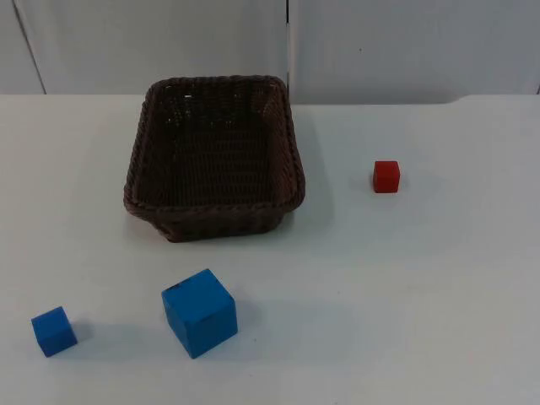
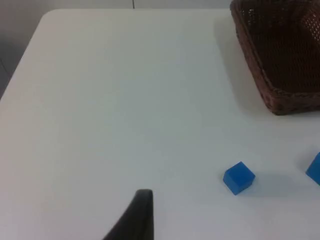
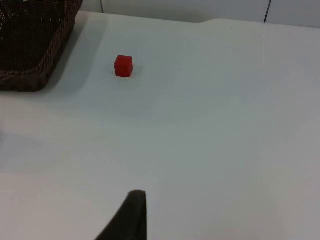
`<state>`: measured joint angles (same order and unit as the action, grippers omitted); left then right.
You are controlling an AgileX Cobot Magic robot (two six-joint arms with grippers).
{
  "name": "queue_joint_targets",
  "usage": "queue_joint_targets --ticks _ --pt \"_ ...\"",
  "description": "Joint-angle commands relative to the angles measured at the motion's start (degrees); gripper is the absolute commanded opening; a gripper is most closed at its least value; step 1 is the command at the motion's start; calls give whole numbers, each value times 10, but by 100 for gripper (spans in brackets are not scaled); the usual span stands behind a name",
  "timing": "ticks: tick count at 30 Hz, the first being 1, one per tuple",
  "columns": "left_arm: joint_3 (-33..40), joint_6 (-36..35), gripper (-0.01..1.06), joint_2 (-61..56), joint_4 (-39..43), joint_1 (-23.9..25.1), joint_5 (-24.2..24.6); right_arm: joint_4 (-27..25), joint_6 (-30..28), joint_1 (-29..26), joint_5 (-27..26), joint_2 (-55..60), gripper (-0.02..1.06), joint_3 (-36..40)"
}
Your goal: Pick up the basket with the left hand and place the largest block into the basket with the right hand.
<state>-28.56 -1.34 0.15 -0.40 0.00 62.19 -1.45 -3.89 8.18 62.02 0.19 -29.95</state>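
The basket, a dark woven one, sits far-centre on the white table; the large blue block lies near it, a small blue block to its left, a red block right. One fingertip of the left gripper and of the right gripper shows above bare table; their spread I cannot tell.

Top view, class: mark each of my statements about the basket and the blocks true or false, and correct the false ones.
1. The brown wicker basket holds no block. True.
2. The large blue block lies inside the basket. False: it sits on the white table, in front of the basket.
3. The red block lies to the basket's right. True.
4. The small blue block is stacked on the large one. False: it sits apart, to its left.
5. There are two red blocks. False: one.
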Motion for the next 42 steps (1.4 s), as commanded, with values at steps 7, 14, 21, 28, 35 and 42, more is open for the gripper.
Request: queue_joint_targets --ticks 7,14,21,28,35,42 --pt "-36 -3 105 5 -8 0 -10 -3 0 -2 -2 -2 105 3" --pt "-72 -3 105 51 -10 0 -16 -3 0 -2 -2 -2 105 3" --pt "-74 -3 105 57 -14 0 -17 -3 0 -2 -2 -2 105 3" --pt "-74 -3 105 57 -33 0 -18 -3 0 -2 -2 -2 105 3" --pt "-74 -3 105 67 -56 0 -42 -3 0 -2 -2 -2 105 3" --pt "-74 17 105 150 -97 0 -87 -3 0 -2 -2 -2 105 3"
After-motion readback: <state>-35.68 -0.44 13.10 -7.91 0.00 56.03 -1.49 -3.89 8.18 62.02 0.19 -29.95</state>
